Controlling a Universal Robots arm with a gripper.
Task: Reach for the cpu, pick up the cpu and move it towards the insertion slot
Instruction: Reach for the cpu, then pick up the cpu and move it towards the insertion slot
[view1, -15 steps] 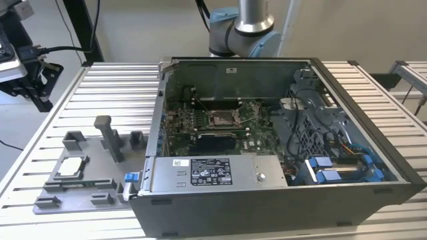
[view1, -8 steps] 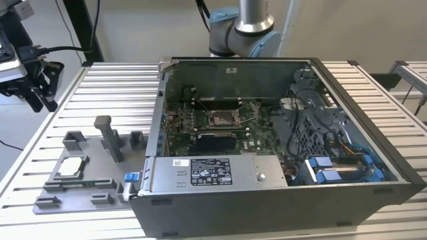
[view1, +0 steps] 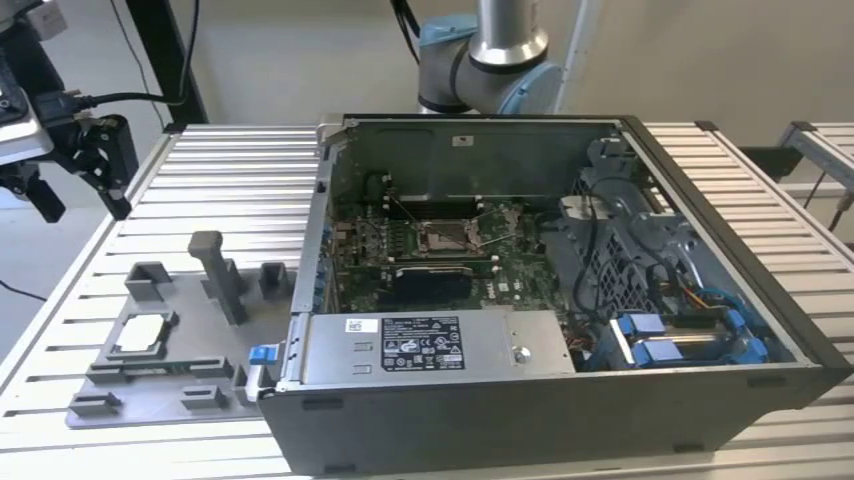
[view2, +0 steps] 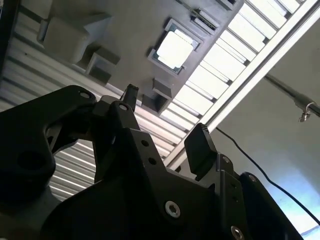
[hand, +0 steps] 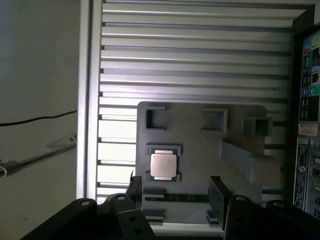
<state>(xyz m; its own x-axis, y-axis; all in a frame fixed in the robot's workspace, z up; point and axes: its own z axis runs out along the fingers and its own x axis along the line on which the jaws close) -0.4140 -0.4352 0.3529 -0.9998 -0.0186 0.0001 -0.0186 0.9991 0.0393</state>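
Table (view1: 214, 180) of aluminium slats stands over a pale grey floor (hand: 40, 60), carrying a grey tray (view1: 200, 350) and, toward the exterior view's right, an open computer case (view1: 534, 420). The cpu (hand: 163, 165) lies flat, silver side up, in a recess of the tray; the insertion slot (view1: 445, 236) sits on the green motherboard (view1: 350, 262) inside the case, well apart from it. The gripper (hand: 175, 192) hangs in the air near the tray, its fingers spread apart and nothing between them.
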